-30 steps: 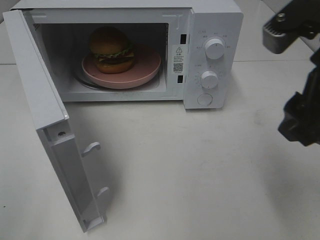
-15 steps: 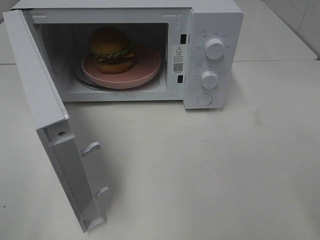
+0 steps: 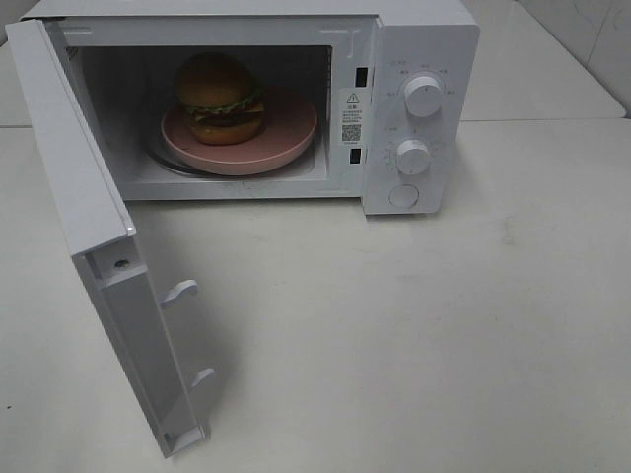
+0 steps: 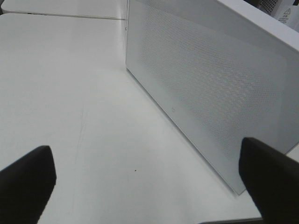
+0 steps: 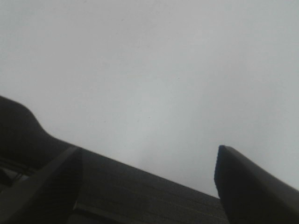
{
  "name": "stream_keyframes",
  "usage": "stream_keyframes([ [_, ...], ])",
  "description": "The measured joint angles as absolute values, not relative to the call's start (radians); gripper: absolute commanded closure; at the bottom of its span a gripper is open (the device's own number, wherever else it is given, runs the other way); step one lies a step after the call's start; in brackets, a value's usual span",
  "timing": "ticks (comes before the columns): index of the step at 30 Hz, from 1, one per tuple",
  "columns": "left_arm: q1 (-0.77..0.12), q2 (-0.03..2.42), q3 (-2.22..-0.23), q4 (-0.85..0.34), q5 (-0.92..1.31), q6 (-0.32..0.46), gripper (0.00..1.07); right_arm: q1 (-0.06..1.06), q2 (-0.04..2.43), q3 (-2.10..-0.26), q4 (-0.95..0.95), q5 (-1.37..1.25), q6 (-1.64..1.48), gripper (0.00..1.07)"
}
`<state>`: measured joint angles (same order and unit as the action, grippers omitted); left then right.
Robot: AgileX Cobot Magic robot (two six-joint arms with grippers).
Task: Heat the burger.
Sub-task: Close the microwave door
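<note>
Burger (image 3: pixel 220 97) sat on pink plate (image 3: pixel 292 126) inside the microwave (image 3: pixel 424 39); door (image 3: pixel 104 276) stood wide open. Left gripper (image 4: pixel 147 161) was spread and empty, near the door's outer face, not touching. Right gripper (image 5: pixel 117 128) was likewise spread, holding nothing, over bare table (image 3: pixel 444 325). Risk: an off-square or weak push could slide the microwave or leave the latch unseated, so heating wouldn't start.

Left hand (image 4: pixel 148 186) spread wide, two black fingertips (image 4: pixel 25 179) well apart, only plain white counter (image 4: pixel 65 93) between them. White microwave door with fine dotted mesh panel (image 4: pixel 210 88) upright, near one fingertip.
</note>
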<state>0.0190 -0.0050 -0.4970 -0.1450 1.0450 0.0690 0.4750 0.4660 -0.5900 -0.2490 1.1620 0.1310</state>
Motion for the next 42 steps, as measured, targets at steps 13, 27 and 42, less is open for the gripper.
stream_keyframes([
  [13,0.019,-0.005,-0.497,-0.145,1.045,0.069,0.07,0.203,0.195,-0.515,-0.126,1.057,0.133,0.31],
  [27,0.019,-0.005,-0.497,-0.145,1.045,0.069,0.07,0.069,-0.004,-0.512,-0.120,1.045,0.133,0.31],
  [42,0.019,-0.005,-0.497,-0.145,1.045,0.069,0.07,0.064,-0.004,-0.512,-0.119,1.045,0.133,0.31],
])
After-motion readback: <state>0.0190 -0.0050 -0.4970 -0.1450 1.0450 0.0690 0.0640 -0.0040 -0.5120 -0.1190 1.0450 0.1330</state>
